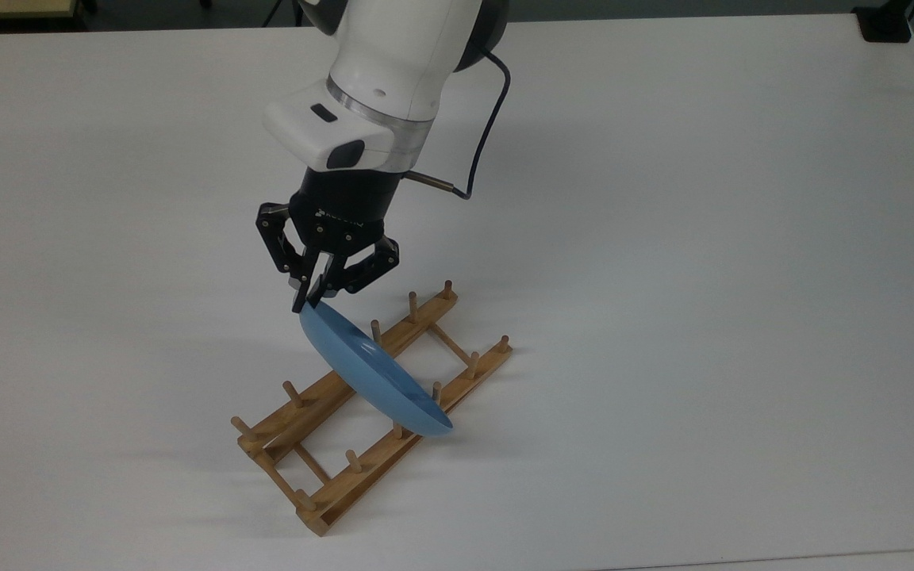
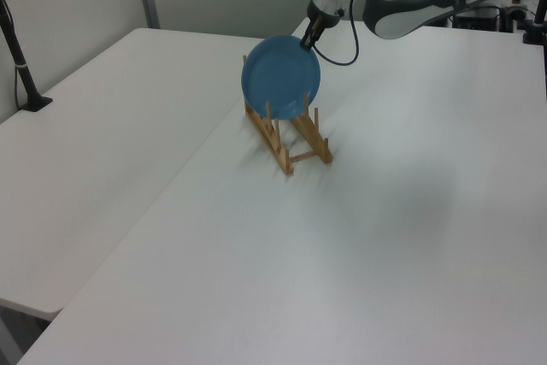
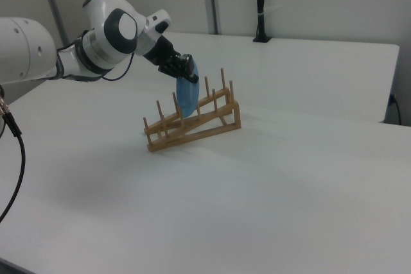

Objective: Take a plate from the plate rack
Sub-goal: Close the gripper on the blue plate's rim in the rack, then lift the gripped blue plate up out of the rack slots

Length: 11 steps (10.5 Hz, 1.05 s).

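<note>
A short line of pale lettering runs across the black body of the claw (image 1: 310, 300) in the top view, just above its fingers, but the letters cannot be made out. No other text, number or sign can be read.

So the whole setup sits on a big plain white table (image 1: 703, 277). The only thing lying out in the open on it is the wooden plate rack (image 1: 362, 468). In the top view it's around 6 o'clock from the table's middle, with its two pegged rails running diagonally from about 7 o'clock up toward 1 o'clock. Way off at the 1 o'clock corner in the top view there's a small black base (image 1: 885, 24) on the tabletop. In the left view a second white table (image 2: 94, 168) butts right up against this one at 9 o'clock, with a black pole (image 2: 21, 66) standing on it.
</note>
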Each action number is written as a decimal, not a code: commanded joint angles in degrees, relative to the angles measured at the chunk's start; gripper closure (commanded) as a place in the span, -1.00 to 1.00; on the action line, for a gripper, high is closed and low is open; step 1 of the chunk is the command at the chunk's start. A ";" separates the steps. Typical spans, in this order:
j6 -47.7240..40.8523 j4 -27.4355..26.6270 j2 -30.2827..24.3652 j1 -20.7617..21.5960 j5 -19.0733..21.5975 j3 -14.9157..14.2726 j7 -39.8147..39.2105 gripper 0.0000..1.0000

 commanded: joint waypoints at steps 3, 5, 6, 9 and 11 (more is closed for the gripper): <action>0.15 -0.51 -5.51 -0.41 -0.49 -0.28 1.85 1.00; -0.02 0.10 -5.87 -0.41 1.18 -0.28 4.56 1.00; -0.20 1.06 -6.13 -0.41 2.40 -0.20 4.75 1.00; -3.26 2.73 -6.49 -0.41 11.53 -0.19 4.31 1.00; -6.25 2.74 -6.84 -0.41 15.92 0.07 2.30 1.00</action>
